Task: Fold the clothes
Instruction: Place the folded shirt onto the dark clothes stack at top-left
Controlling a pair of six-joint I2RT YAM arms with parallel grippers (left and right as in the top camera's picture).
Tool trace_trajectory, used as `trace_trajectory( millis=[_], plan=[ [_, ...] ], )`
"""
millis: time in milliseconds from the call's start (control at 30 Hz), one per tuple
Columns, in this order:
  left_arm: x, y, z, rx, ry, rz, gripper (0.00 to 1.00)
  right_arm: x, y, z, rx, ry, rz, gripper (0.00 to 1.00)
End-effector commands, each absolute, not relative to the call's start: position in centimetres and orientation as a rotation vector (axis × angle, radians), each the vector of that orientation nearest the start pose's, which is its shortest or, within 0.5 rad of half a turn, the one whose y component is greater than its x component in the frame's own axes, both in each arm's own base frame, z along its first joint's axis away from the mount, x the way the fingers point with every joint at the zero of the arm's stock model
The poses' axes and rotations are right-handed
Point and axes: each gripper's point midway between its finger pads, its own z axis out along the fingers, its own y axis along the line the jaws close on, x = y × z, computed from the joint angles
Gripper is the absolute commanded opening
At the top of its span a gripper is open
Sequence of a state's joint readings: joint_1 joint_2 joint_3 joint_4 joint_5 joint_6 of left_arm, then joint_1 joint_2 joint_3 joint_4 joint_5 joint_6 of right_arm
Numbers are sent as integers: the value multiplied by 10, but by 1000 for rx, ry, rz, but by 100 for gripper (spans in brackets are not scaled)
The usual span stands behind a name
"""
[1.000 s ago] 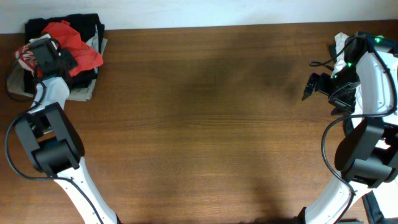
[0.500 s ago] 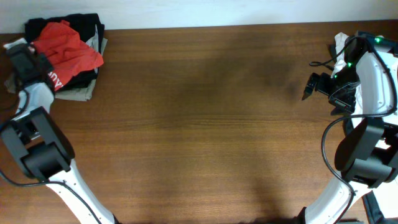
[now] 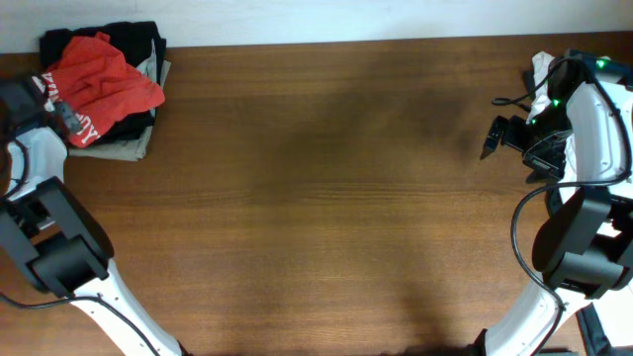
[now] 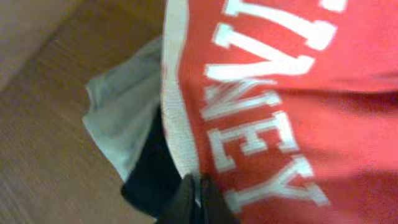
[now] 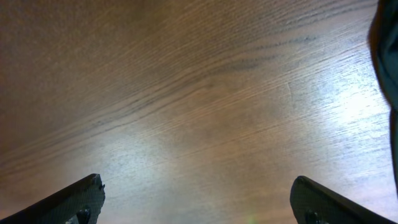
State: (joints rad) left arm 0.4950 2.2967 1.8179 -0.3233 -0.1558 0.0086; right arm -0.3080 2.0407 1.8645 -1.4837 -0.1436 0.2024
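The clothes, a red-orange T-shirt [image 3: 99, 79] with white lettering, lie crumpled on a pile at the table's far left corner. My left gripper [image 3: 59, 111] is at the shirt's left edge. In the left wrist view the shirt [image 4: 292, 99] fills the right half of the frame with its big white letters. The left gripper [image 4: 198, 200] is shut there, pinching the shirt's white-edged hem. My right gripper [image 3: 487, 144] hovers over bare wood at the far right. Its jaws stand wide open, and the right gripper [image 5: 199, 205] has nothing between its fingers.
Under the shirt lie a black garment [image 3: 136, 40] and a grey one [image 3: 127, 146]; the grey garment [image 4: 121, 118] and the black garment [image 4: 152, 180] also show in the left wrist view. A white cloth [image 3: 542, 67] sits at the back right behind the right arm.
The left arm has swung left, still closed on the shirt's lettered edge, which now stretches leftward. The right arm has not moved.
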Motion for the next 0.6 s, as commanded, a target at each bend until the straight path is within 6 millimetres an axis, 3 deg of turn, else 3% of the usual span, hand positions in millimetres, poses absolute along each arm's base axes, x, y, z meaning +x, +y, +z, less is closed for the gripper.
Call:
trace_trajectory(
  millis=[0,133,200,267,367,400,500,567],
  plan=[
    [527,299,132,-607,2254,403,3,361,-89,136,800,3070,236,99],
    [516,288,172,-593,2236,394,4,361,-89,135,800,3070,235,99],
    [516,276,170,-564,2262,316,4,361,-89,136,800,3070,236,99],
    [519,268,146,-580,2304,238,2,361,-89,136,800,3070,236,99],
    [522,259,96,-606,2391,140,1,361,-89,135,800,3070,235,99],
    [522,254,69,-607,2438,92,1,361,-89,136,800,3070,236,99],
    [512,246,22,-632,2540,44,0,361,-89,136,800,3070,236,99],
    [501,240,13,-651,2599,26,1,361,-89,136,800,3070,236,99]
  ],
)
